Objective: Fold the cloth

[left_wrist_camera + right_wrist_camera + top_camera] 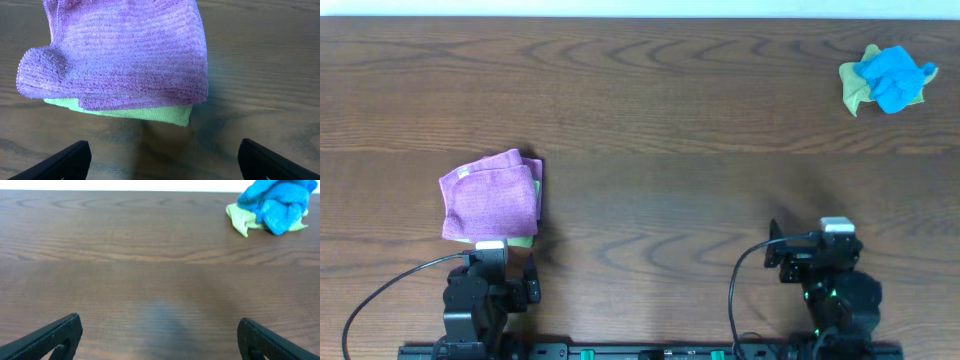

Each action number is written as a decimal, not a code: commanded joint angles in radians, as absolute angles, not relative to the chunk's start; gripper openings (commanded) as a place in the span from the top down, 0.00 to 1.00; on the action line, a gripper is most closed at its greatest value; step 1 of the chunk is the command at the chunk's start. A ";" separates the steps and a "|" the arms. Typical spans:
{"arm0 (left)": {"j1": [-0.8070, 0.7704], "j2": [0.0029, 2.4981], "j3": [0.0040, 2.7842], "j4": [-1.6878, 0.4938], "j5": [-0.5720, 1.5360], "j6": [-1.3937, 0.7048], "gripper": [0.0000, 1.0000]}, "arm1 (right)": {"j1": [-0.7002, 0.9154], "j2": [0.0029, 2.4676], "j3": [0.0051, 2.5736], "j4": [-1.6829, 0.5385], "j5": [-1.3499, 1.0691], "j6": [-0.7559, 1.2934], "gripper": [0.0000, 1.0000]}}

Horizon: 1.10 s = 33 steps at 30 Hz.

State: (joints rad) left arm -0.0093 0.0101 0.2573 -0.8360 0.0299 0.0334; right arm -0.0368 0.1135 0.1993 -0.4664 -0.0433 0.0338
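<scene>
The fold has not begun: the cloth (894,76) is a crumpled sky-blue heap, far to the right of the purple cloth (490,195) and farther back on the surface (670,120). It sits on top of a rumpled yellow-green cloth (853,88), which pokes out on the side facing the purple cloth.

The purple cloth looks finished. It is a neat, plush rectangle with ribbed microfibre pile, resting on a pale green cloth (150,114) whose edge shows beneath it.

The left claw (164,156) waits just in front of the purple cloth, released and holding nothing. The right claw (160,335), well to that cloth's right, is likewise spread wide and holding nothing.

Next, I judge, the right arm must reach back to the blue heap, lift it off the yellow-green cloth, and spread it flat on the dark wood-grain before any crease.
</scene>
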 commanded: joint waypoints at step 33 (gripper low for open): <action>-0.005 0.004 0.220 -0.882 0.042 0.019 0.05 | -0.360 1.561 1.378 -0.437 -0.001 0.145 0.01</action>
